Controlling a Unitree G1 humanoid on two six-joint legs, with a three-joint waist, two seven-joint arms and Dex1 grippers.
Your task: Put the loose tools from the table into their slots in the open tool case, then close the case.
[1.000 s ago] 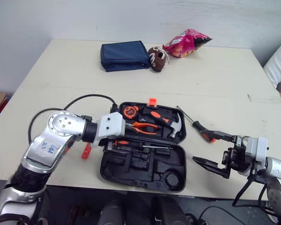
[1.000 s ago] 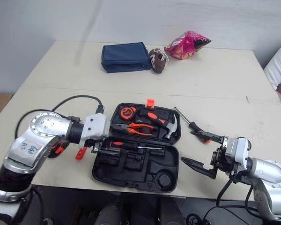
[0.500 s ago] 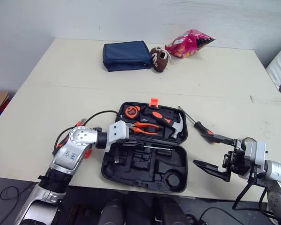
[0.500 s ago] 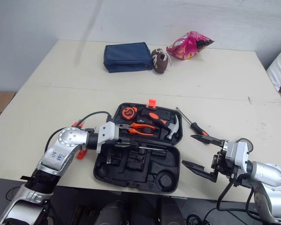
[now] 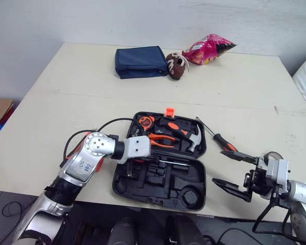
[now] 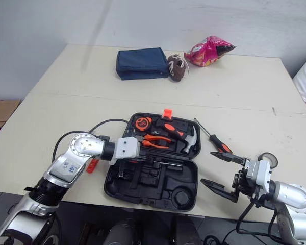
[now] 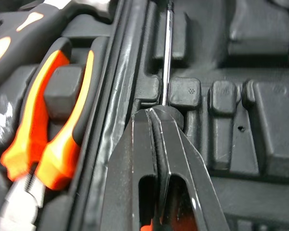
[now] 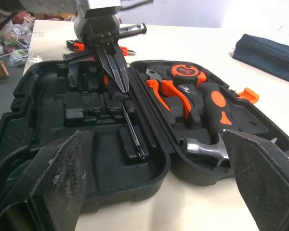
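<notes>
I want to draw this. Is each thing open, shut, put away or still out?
Tool case: open.
Left gripper: shut by the screwdriver in the case, holding nothing.
Right gripper: open, holding nothing.
Hammer: in its slot.
Pliers: in their slot.
Tape measure: in its slot.
Loose screwdriver: on the table beside the case.

Your two head views look forward and down from above the near edge of the table [image 5: 51, 112], a little way off. They share nearly everything: the whole open tool case [image 5: 143, 190] and the table around it. Your left wrist view sits right inside the case, looking along the left gripper [image 7: 154, 113] beside the pliers [image 7: 65, 144]. Your right wrist view looks low across the table from the near right, through the right gripper [image 8: 156, 137], and shares those pliers and that gripper.
</notes>
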